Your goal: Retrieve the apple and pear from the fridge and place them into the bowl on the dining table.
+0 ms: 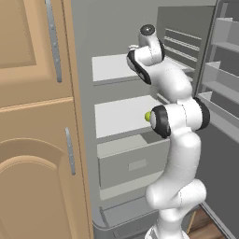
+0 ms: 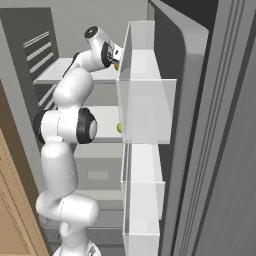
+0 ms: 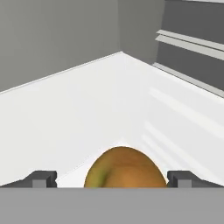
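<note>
The fridge (image 1: 85,93) stands open in front of me. My arm reaches onto its upper white shelf (image 3: 87,109). In the hand view the apple (image 3: 124,168), a round orange fruit with a green patch, sits on that shelf between my fingertips. My gripper (image 3: 112,178) is open around it, with gaps on both sides. From the right base view a sliver of the apple (image 2: 116,65) peeks out by the hand. The pear (image 1: 147,115), small and yellow-green, lies on the middle shelf behind my elbow and is also visible as the pear (image 2: 119,127). The bowl and dining table are out of view.
The fridge door (image 2: 185,100) hangs open at my right, its clear bins (image 2: 145,110) close to the arm. A grey drawer (image 1: 133,163) sits under the middle shelf. A tan wooden cabinet (image 1: 32,116) stands on the left. Ribbed rails (image 3: 192,41) line the fridge's side walls.
</note>
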